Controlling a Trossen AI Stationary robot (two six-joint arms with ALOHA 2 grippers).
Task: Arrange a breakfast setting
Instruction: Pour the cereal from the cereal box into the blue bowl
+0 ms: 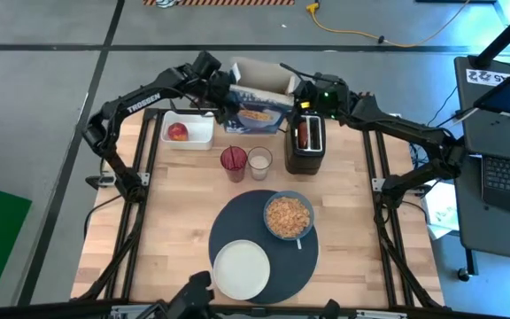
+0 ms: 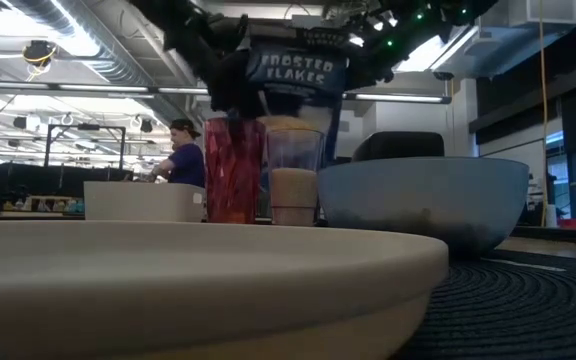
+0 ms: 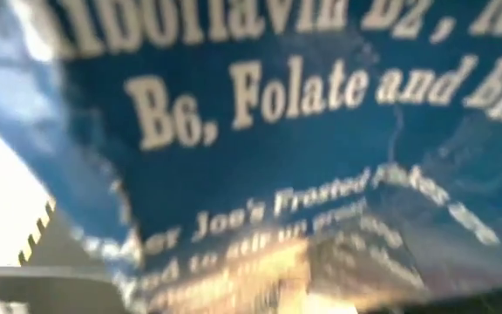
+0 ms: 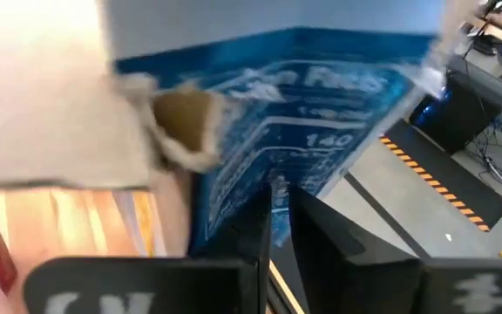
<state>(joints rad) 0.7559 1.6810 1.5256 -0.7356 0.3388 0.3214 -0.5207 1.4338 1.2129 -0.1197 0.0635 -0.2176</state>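
A blue Frosted Flakes cereal box (image 1: 259, 111) with its top open is at the table's far middle, between my two grippers. My left gripper (image 1: 227, 96) is at its left side and my right gripper (image 1: 297, 96) at its right side. On the round dark placemat (image 1: 237, 229), near the front, a light-blue bowl (image 1: 288, 215) holds cereal flakes and a white plate (image 1: 241, 268) rests flat. A thin spoon (image 1: 299, 241) lies beside the bowl. A red apple (image 1: 177, 132) lies in a white tub. One toasted piece sits in a black toaster. My left gripper is at the box's left side near the top (image 1: 235, 99). Its wrist view shows only the blue printed face (image 3: 303, 174), so the fingers and the place of contact are hidden. My right gripper pinches a thin blue edge of the box (image 4: 273, 187) between its nearly shut fingers (image 4: 260, 235), coming from the table's right, near a torn cardboard flap (image 4: 181, 122). The cups in the low view hide whether the box's bottom is clear of the table.
A red cup (image 1: 233, 162) and a clear glass (image 1: 258, 161) stand just in front of the box, the black toaster (image 1: 305, 146) to their right, the white tub (image 1: 189, 133) to their left. A person works in the room beyond the table (image 2: 183, 155).
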